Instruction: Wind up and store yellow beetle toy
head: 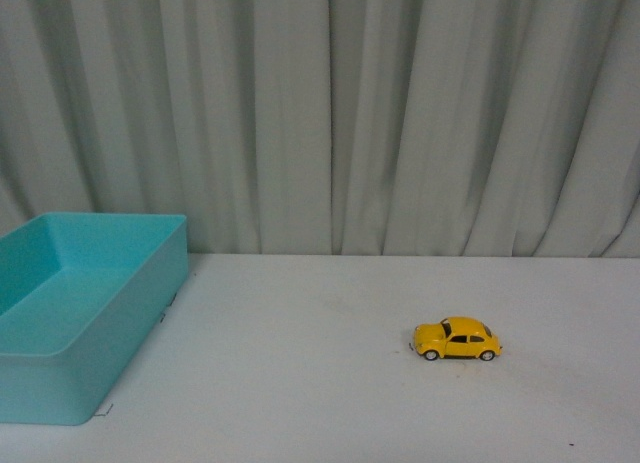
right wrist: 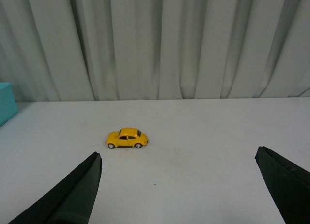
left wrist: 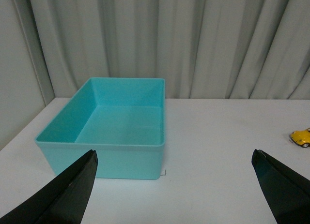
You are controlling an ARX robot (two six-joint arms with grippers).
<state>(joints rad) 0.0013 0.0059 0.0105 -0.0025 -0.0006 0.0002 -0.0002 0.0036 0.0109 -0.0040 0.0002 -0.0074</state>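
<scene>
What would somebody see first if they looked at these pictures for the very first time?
The little yellow beetle toy pops out, standing alone on its wheels toward the right of the white table. Next comes the big empty turquoise bin at the table's left side, well apart from it. Behind both hangs a pale pleated curtain.
</scene>
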